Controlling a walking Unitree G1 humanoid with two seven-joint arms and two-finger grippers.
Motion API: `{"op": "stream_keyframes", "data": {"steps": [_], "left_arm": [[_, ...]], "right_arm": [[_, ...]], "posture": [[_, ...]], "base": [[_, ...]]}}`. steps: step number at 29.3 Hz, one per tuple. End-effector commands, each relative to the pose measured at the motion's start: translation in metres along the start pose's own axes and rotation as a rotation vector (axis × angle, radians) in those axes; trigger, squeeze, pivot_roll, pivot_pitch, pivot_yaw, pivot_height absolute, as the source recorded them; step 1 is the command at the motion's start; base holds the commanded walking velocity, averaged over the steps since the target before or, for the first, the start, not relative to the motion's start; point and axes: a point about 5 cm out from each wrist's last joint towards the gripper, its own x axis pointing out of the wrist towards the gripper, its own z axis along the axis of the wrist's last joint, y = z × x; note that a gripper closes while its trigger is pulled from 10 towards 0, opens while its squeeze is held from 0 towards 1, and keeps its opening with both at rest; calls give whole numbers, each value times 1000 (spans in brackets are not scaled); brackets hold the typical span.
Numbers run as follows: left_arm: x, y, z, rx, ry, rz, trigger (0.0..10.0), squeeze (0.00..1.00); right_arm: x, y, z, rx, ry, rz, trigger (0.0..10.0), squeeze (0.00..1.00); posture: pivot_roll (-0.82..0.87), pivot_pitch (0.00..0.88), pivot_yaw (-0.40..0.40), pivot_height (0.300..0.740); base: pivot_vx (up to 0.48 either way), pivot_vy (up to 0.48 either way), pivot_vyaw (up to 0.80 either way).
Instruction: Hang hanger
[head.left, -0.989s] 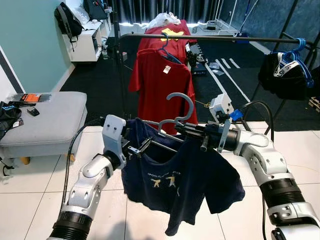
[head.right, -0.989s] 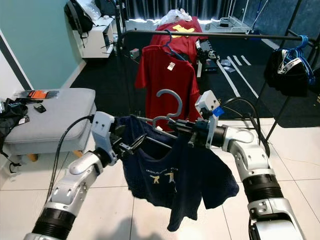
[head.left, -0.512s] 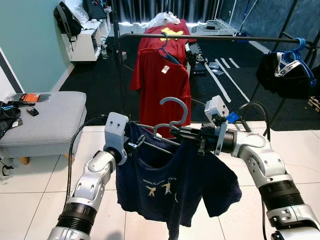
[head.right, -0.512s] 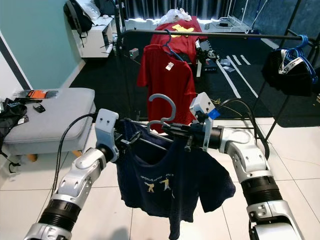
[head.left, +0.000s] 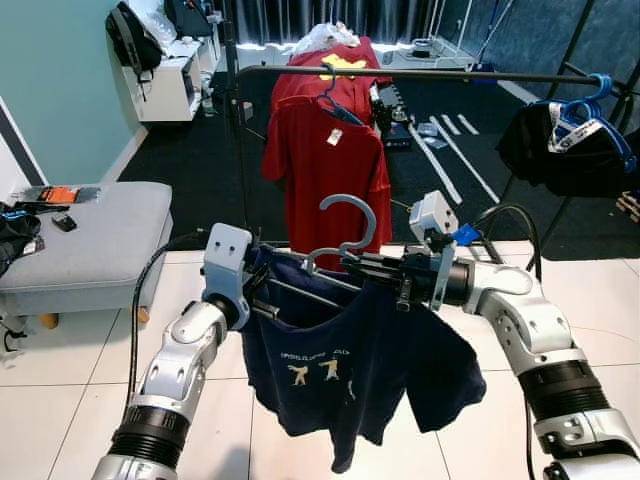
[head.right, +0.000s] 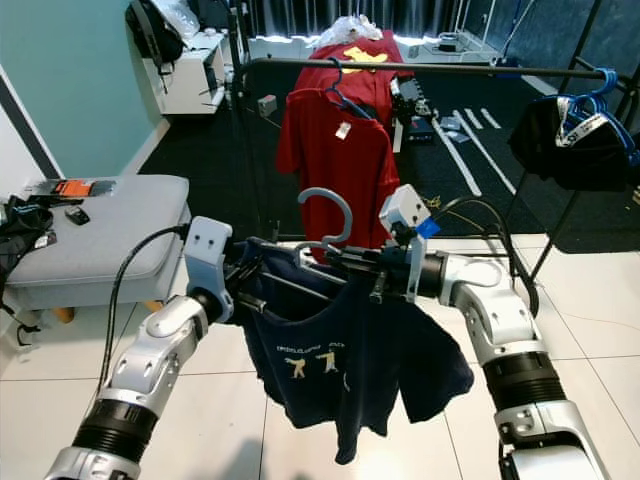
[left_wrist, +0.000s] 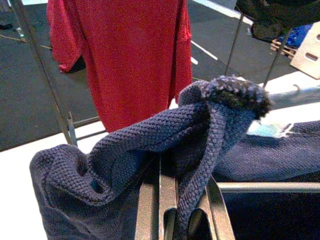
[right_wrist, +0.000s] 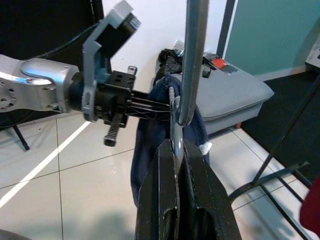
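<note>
Two grippers are seen holding one load at the centre of the left eye view: a grey hanger (head.left: 345, 235) with a navy T-shirt (head.left: 350, 365) draped over it. At left centre a grey padded bench (head.left: 85, 240) is seen, well apart from the work. Just right of it, the left gripper (head.left: 262, 300) is placed at the hanger's left shoulder; in the left wrist view its fingers (left_wrist: 167, 207) are seen closed together with navy cloth bunched over them, though it cannot be told how much of the hanger itself is caught. Further right, the right gripper (head.left: 372, 265) is clamped shut on the hanger's neck just below the hook, as the right wrist view shows. The hanger's long axis is laid across the frame from one gripper to the other, with its hook upright and curled toward the upper left. The black clothes rail (head.left: 420, 76) is stretched across the upper part of the frame, above and beyond both grippers, roughly parallel to the hanger. A red T-shirt (head.left: 325, 165) is already hung from it directly behind the hook, and dark garments (head.left: 565, 150) are bunched at the upper right. A bare stretch of rail is left between these. The load is judged to need raising and carrying forward, and the right gripper is held nearer the hook.
</note>
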Motion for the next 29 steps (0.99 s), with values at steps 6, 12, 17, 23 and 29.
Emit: {"op": "stream_keyframes", "data": {"steps": [6, 12, 17, 23, 29], "left_arm": [[-9, 7, -1, 48, 29, -21, 0, 0], [-19, 21, 14, 20, -36, -44, 0, 0], [-25, 42, 34, 31, -77, -27, 0, 0], [-20, 69, 45, 81, -69, 166, 0, 0], [-10, 60, 41, 103, -48, 157, 0, 0]], "right_arm": [[-8, -8, -4, -33, 51, -76, 10000, 0], [-16, -9, -23, -69, 189, -117, 10000, 0], [-22, 2, -44, -30, 257, -84, 10000, 0], [-31, 18, -52, 14, 247, -13, 10000, 0], [-37, 23, -51, 23, 213, -21, 10000, 0]], "posture": [[-10, 64, -21, 740], [-12, 66, -22, 740], [-2, 69, -27, 740], [-7, 70, -20, 740], [-20, 71, -11, 740]], "base": [[0, 0, 0], [0, 0, 0], [0, 0, 0], [0, 0, 0], [0, 0, 0]]}}
